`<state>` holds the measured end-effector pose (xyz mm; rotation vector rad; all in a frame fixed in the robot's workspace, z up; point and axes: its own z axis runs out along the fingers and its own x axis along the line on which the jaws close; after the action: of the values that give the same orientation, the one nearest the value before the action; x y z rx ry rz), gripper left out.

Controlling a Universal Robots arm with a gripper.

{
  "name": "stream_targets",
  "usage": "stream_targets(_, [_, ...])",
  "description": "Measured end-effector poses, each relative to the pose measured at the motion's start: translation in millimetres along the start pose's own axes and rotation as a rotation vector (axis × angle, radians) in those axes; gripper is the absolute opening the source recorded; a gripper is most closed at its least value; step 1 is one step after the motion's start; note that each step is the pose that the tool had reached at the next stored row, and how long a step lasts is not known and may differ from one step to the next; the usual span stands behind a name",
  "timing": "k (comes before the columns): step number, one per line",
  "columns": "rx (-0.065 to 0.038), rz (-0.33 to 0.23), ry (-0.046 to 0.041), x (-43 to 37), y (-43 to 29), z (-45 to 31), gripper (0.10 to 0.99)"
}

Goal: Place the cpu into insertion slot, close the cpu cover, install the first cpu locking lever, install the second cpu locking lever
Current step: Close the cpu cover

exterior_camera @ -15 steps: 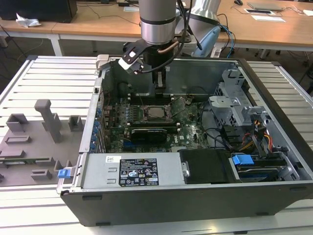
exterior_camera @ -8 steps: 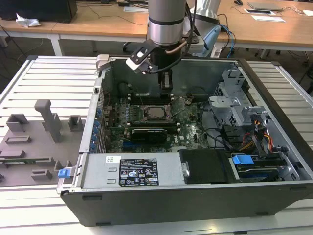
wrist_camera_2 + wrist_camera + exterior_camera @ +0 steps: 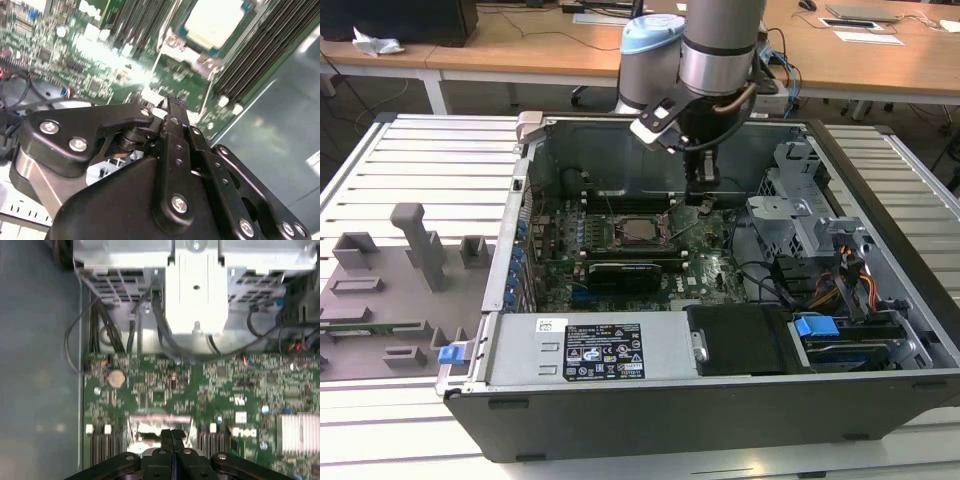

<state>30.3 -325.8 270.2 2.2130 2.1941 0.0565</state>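
Observation:
The cpu point(image 3: 638, 231) lies silver face up in the insertion slot point(image 3: 616, 240) on the green motherboard point(image 3: 712, 272). The grey cpu cover point(image 3: 620, 219) lies down around it as a metal frame. My gripper point(image 3: 701, 200) hangs low over the board, just to the exterior view's right of the socket, with its black fingers pressed together. In the second wrist view the gripper point(image 3: 169, 102) is a little short of the cpu point(image 3: 216, 20) and the cover's edge point(image 3: 197, 56). A thin wire lever point(image 3: 155, 65) runs by the socket. The first wrist view has the gripper point(image 3: 172, 432) over the socket's rim.
The arm works inside an open computer case. A labelled power supply point(image 3: 605, 350) stands at the front, a black expansion card point(image 3: 630, 272) next to the socket, and a metal drive cage point(image 3: 790, 215) with cables point(image 3: 840, 275) at the exterior view's right. Grey fixtures point(image 3: 390, 290) stand outside the case.

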Motion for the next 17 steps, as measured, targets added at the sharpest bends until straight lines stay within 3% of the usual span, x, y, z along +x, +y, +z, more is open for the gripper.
stream_targets(2, [0.007, 0.0, -0.0001, -0.3, 10.4, 0.5, 0.106])
stream_targets(4, [0.014, 0.0, 0.0, -0.4, 25.4, 1.5, 0.106])
stream_targets(6, [0.02, 0.0, -0.0001, -0.4, 31.9, 5.6, 0.106])
stream_targets(9, [0.026, 0.0, -0.0002, -0.4, 35.4, 11.2, 0.106])
stream_targets(17, [0.034, 0.0, -0.0004, 2.4, 35.3, 25.4, 0.106])
